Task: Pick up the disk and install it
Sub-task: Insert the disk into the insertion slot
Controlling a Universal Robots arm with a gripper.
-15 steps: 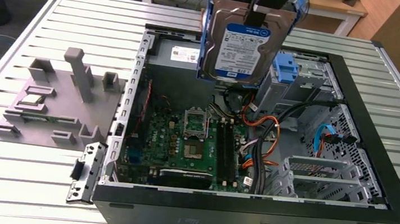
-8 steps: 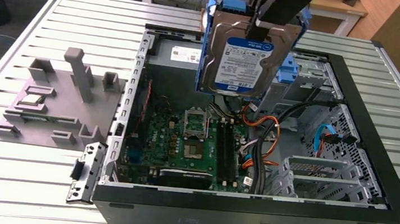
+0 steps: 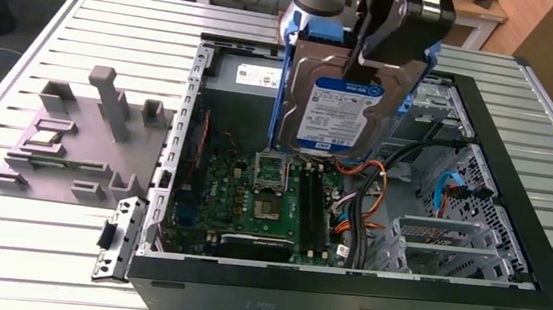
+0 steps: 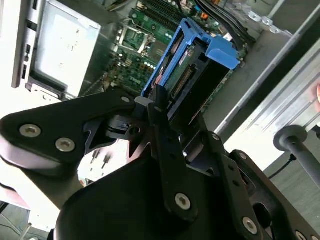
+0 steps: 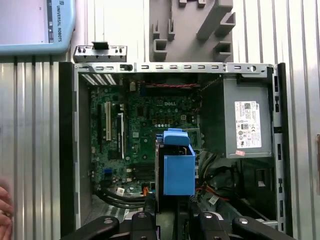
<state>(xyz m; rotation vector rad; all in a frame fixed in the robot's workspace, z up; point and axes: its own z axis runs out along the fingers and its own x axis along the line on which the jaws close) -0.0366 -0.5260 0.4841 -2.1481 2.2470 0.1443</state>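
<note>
I have the gripper (image 3: 381, 57) clamped shut on the top end of the disk (image 3: 349, 112), so the disk hangs straight below it, long axis upright, label facing outward. It is above the open computer case (image 3: 518, 229), over the motherboard (image 3: 250, 199) near the case's middle, clear of its walls, with cables (image 3: 373, 174) close beneath.

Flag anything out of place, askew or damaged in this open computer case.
Nothing looks damaged or spilled. The disk hangs on edge over the motherboard, the gripper jaws shut on it, not yet in a bay. One oddity: a person's hand beside the case.
</note>
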